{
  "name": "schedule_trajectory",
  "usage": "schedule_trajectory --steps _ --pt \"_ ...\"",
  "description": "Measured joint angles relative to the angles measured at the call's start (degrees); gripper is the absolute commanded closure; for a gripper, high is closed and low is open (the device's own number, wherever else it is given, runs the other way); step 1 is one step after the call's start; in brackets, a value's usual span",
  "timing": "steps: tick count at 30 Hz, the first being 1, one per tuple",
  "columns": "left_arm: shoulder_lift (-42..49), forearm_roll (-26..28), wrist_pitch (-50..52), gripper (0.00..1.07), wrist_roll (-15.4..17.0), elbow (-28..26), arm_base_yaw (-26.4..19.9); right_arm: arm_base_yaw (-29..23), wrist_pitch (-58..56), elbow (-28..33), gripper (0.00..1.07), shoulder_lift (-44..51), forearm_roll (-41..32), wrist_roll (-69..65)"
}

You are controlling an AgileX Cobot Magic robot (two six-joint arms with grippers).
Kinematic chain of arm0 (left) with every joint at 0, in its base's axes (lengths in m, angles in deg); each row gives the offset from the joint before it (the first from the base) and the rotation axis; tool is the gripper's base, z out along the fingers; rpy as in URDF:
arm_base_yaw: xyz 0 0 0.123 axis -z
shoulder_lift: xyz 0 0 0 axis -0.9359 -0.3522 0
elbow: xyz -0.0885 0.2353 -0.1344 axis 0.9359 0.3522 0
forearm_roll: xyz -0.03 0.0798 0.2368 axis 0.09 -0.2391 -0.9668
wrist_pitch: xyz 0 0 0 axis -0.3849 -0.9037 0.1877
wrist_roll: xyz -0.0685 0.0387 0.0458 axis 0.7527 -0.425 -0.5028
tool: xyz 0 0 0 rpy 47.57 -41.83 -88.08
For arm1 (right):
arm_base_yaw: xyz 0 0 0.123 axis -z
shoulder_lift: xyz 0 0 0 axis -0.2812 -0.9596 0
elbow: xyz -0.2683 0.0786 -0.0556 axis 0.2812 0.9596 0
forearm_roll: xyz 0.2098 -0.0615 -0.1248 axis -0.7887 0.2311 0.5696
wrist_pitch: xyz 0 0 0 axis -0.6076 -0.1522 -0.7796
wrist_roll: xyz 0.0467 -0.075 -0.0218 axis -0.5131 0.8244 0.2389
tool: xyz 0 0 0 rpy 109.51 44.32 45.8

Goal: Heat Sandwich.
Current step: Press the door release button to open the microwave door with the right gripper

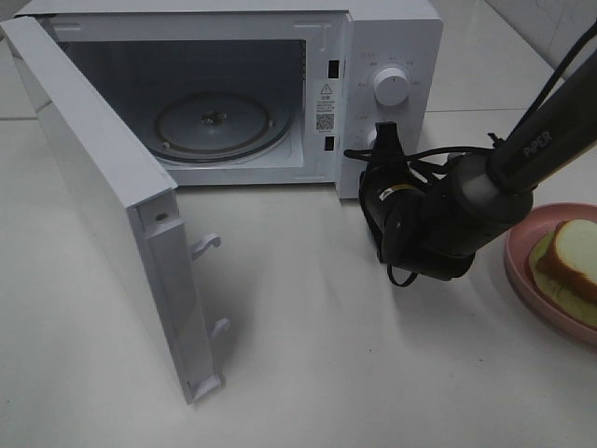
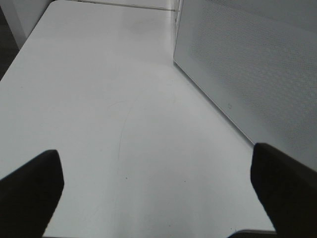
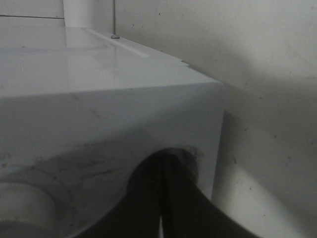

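Exterior high: 1 white microwave [image 1: 392, 37] at 12 o'clock on the surface [image 1: 308, 355], with 1 door [image 1: 93, 187] swung open toward 8 o'clock. 1 glass turntable [image 1: 219, 126] inside, nothing on it. 1 upper knob [image 1: 390, 86] is in clear view; a second one below it is mostly hidden by the arm. 1 right claw [image 1: 384, 135] comes in from 3 o'clock, jaws pressed together, tip at the control panel just under the upper knob; can't tell if it touches. 1 sandwich [image 1: 574, 247] sits on 1 pink plate [image 1: 522, 271] at 3–4 o'clock by the frame edge, well apart from the microwave cavity and untouched by either claw

Left wrist: left claw [image 2: 158, 193] is spread wide, 2 black fingers [image 2: 29, 183] at opposite edges, only bare surface [image 2: 124, 99] between them, holding nothing. 1 white dotted panel [image 2: 257, 74] stands beside it

Right wrist: right claw [image 3: 161, 198], 2 dark fingers closed on each other with nothing between, tips up against the microwave front [image 3: 99, 119]. 1 round knob [image 3: 20, 208] just beside them
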Motion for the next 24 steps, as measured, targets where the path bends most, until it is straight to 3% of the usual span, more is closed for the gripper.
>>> schedule_trajectory --steps 17,24 --pt "0.0 0.0 0.0 0.1 0.0 0.0 0.0 0.0 -1.03 0.4 1.05 0.86 -0.52 2.29" --pt "0.0 0.0 0.0 0.1 0.0 0.0 0.0 1.03 -0.4 3.84 1.05 2.81 4.53 4.58"
